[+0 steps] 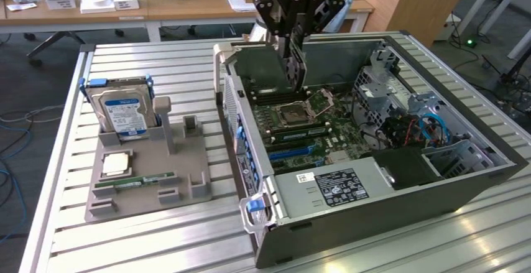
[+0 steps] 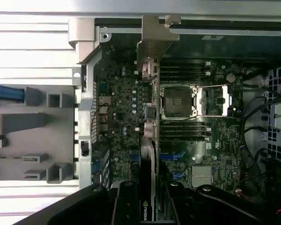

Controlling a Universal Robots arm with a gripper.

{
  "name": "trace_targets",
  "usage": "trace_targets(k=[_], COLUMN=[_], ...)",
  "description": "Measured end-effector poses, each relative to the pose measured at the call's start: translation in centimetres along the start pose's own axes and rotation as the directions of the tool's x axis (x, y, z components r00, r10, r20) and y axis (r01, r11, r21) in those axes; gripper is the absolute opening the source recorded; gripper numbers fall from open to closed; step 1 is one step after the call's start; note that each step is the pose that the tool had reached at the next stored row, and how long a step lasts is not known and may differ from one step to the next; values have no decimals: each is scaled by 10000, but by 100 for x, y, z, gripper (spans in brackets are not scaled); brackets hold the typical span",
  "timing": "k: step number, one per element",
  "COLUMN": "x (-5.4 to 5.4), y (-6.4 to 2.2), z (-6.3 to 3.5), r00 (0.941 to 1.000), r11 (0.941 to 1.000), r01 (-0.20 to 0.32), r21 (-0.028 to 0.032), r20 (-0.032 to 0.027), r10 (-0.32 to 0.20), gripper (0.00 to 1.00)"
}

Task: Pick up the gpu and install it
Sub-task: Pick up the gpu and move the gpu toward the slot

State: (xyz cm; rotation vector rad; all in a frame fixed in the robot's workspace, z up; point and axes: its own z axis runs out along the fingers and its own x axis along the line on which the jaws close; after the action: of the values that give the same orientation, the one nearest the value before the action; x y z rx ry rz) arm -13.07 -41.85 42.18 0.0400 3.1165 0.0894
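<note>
Slatted metal counter carries an open computer case; above its motherboard the jaws clench the gpu upright.

The gpu is black (silver bracket); the motherboard is green.

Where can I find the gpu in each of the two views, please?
Exterior view: the gpu hangs upright in the claw, over the open computer case, in the picture's upper middle.
Wrist view: the gpu is seen edge-on, gripped by the claw, next to the CPU socket.
Shared landmark: the CPU socket.
</note>
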Motion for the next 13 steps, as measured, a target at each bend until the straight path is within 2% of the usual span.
trace_targets(k=[13], x=[-359], y=[18], z=[9], r00=[10000], r11=[10000], r01=[-3], r21=[-9], r20=[-1], r10=[3], gripper=[26])
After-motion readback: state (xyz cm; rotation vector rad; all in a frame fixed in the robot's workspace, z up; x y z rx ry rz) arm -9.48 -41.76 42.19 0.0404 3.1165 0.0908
